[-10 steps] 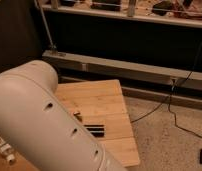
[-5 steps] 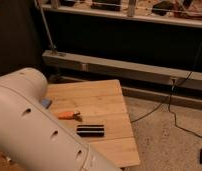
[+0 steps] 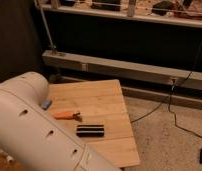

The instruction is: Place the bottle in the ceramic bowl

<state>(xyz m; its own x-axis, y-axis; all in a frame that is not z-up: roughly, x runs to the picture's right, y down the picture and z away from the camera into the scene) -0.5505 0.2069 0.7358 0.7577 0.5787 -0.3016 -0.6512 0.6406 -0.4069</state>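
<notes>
Nearest, a white arm link (image 3: 39,132) fills the lower left and covers the tabletop's (image 3: 106,95) near-left corner and most of its left edge. The pincer is out of view, somewhere beyond the frame or behind that link, and whether it stands apart or together cannot be told. Neither the bottle nor the bowl shows. If they are on the tabletop, they probably lie under the link on the left side, so the bottle's bearing from the pincer and its long axis cannot be read yet.

On the bare wood, a black bar (image 3: 90,130) lies parallel to the near edge, toward the near-right corner. An orange-handled tool (image 3: 64,115) lies just beyond it, apart from it. A small blue item (image 3: 46,104) peeks out at the link's rim, by the left edge. Beyond the far edge stand a grey rail (image 3: 129,69) and a dark wall. A cable (image 3: 164,102) trails over the floor on the right.
</notes>
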